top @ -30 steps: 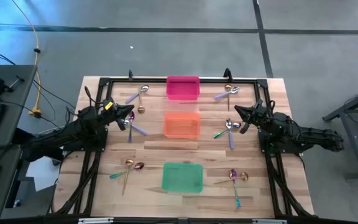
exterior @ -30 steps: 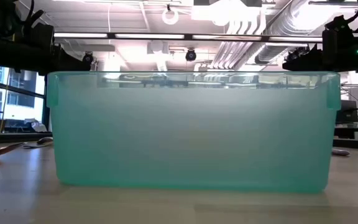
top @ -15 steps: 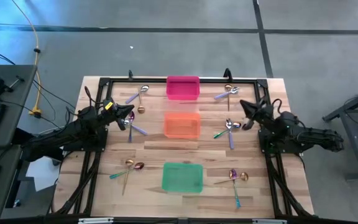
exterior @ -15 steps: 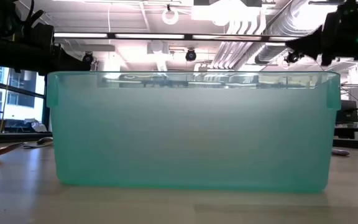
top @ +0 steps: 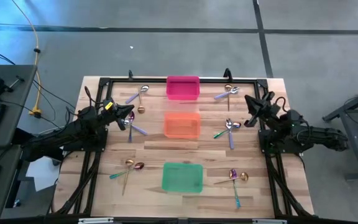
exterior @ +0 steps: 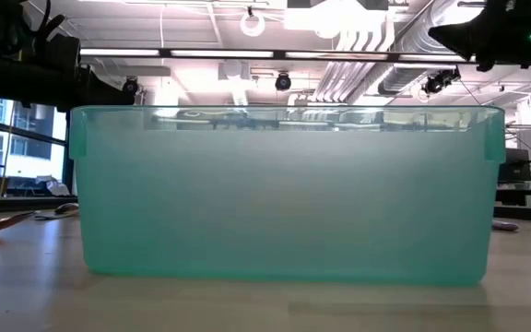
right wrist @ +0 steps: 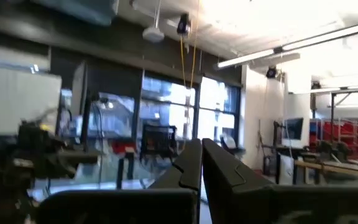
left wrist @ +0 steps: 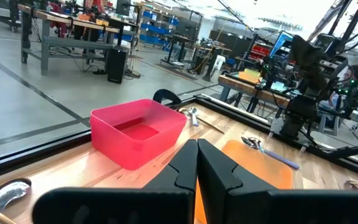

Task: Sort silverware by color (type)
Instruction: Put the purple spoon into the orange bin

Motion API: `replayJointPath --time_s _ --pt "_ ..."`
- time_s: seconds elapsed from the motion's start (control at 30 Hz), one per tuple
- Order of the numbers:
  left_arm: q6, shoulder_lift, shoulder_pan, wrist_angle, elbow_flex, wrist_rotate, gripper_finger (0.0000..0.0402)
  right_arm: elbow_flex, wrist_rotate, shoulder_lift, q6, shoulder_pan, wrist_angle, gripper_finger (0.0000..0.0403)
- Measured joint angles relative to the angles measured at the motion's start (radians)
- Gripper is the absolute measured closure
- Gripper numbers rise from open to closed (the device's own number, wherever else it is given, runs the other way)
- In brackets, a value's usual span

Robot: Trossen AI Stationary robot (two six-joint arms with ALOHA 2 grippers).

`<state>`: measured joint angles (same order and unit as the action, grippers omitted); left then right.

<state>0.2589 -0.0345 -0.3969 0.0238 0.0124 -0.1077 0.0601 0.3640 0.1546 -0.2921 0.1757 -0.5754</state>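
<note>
Overhead layout of the worktop (top: 154, 146). Three bins lie in a central column: pink bin (top: 183, 87) at the far edge, orange bin (top: 181, 124) in the middle, green bin (top: 182, 177) nearest. The silverware lies in six small clusters, three on each side of the column, e.g. the cluster (top: 230, 127) beside the orange bin. Left pincer (top: 123, 121), fingers pressed together and holding nothing, hangs by the middle-left cluster (top: 133, 126). Right pincer (top: 249, 103), likewise closed and empty, is raised near the worktop's right edge
</note>
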Motion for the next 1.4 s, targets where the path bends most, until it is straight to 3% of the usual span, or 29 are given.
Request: replayJointPath --time_s 0.33,0.53,0.67,0.8,1.07,1.2,1.4 --pt "0.0 0.0 0.0 0.0 0.0 0.0 0.0401 0.276 0.049 0.492 0.115 0.152 0.17 0.0393" --pt "0.0 0.0 0.0 0.0 0.0 0.0 0.0401 0.543 0.031 0.774 0.241 0.301 0.544 0.0344" --pt "0.0 0.0 0.0 0.0 0.0 0.0 0.0401 0.711 -0.102 0.959 0.267 0.397 0.768 0.0302" --pt "0.0 0.0 0.0 0.0 0.0 0.0 0.0401 0.86 -0.202 1.143 0.196 0.464 0.942 0.0269" --pt "0.0 0.0 0.0 0.0 0.0 0.0 0.0401 1.12 -0.231 1.477 0.014 0.552 1.298 0.0211" --pt "0.0 0.0 0.0 0.0 0.0 0.0 0.0401 1.176 -0.232 1.585 -0.104 0.553 1.375 0.019" --pt "0.0 0.0 0.0 0.0 0.0 0.0 0.0401 1.193 -0.217 1.676 -0.184 0.561 1.389 0.0196"
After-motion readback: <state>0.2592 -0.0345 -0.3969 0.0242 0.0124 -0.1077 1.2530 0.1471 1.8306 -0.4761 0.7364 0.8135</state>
